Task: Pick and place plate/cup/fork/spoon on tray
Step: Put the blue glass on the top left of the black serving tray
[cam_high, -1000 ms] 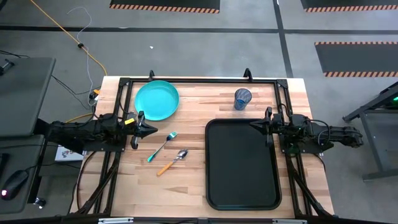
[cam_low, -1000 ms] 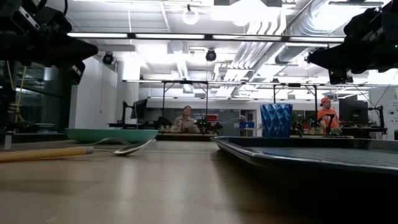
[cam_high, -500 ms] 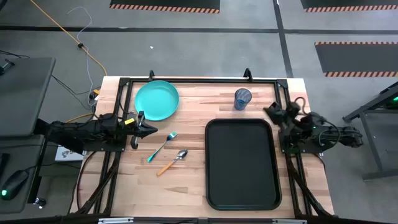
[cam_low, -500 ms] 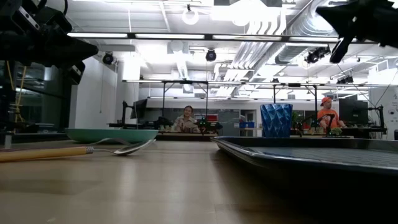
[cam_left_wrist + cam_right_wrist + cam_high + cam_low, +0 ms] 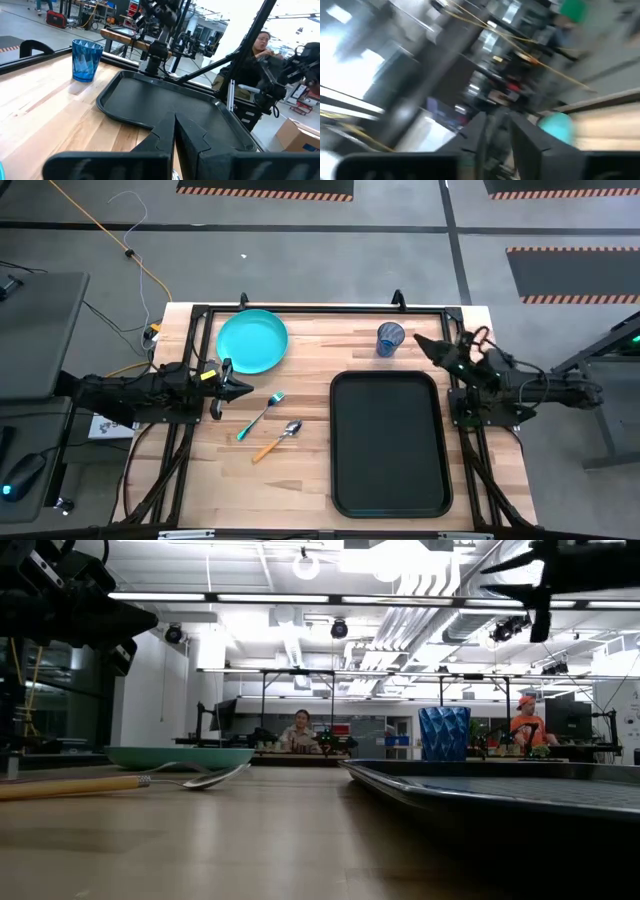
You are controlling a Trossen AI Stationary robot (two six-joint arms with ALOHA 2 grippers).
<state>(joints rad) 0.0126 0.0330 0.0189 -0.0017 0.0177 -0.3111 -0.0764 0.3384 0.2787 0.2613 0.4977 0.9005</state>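
Wooden table (image 5: 310,355) carries the empty tray (image 5: 388,442); the cup (image 5: 390,338) stands behind it, right gripper (image 5: 420,343) parted just beside it, holding nothing; left gripper (image 5: 243,388) clenched near the plate (image 5: 252,340)

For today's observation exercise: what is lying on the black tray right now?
Nothing shows on the tray; from above its whole black surface is bare. The cup stands on the table beyond its far edge, with the plate, fork and spoon off to its left.
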